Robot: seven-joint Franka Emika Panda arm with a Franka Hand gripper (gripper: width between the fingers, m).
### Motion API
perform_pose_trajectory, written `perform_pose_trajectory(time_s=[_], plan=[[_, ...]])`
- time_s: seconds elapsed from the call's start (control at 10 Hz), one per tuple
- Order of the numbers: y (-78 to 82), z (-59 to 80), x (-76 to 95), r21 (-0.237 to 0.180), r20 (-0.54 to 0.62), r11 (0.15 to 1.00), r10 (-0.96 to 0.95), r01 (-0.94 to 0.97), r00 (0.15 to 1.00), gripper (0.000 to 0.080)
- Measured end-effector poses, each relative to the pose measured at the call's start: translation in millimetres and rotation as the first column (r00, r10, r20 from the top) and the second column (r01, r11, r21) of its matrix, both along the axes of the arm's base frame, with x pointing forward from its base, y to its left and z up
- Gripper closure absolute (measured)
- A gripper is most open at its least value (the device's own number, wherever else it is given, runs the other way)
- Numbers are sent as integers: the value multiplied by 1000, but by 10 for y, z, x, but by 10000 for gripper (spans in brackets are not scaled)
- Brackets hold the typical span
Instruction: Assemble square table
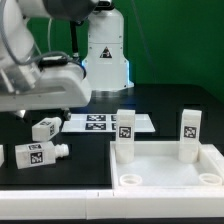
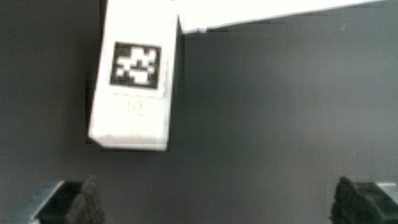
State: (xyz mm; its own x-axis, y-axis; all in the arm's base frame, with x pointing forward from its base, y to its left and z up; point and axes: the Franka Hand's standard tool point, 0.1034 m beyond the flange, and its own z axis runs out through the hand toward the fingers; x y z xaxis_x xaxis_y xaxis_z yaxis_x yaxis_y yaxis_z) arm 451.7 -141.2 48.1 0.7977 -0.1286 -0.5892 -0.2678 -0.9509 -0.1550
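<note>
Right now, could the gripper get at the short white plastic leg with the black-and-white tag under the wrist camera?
Probably yes: the gripper is open, and the short white tagged leg has bare dark table along both long sides and nothing over it.

White sq. slab (image 1: 160,200) w/ raised rim lay flat, front corner holes open. Upright at its back corners, tags showing: first leg (image 1: 125,128) at exterior view's left, second leg (image 1: 189,126) at right. Third leg (image 1: 47,127) & fourth leg (image 1: 36,153) lay on their sides, apart from slab.

One square slab (image 1: 165,166), two upright legs (image 1: 125,130), two lying legs (image 1: 36,154), one marker board (image 1: 98,122).
</note>
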Motion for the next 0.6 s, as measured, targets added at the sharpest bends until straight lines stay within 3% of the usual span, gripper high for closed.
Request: perform_pose_trajectory(time_s=[0.1,0.3,0.4,0.5,0.6], plan=[[4,-14,-13,8,-38,1000,-3,4,999,150],[43,-31,-54,70,-184,998,13,0,983,150],[-41,-41,-36,83,-224,997,18,0,974,150],[-180,-42,-32,71,-236,997,6,11,972,150],[-207,-55,-48,65,-242,998,-3,19,970,150]])
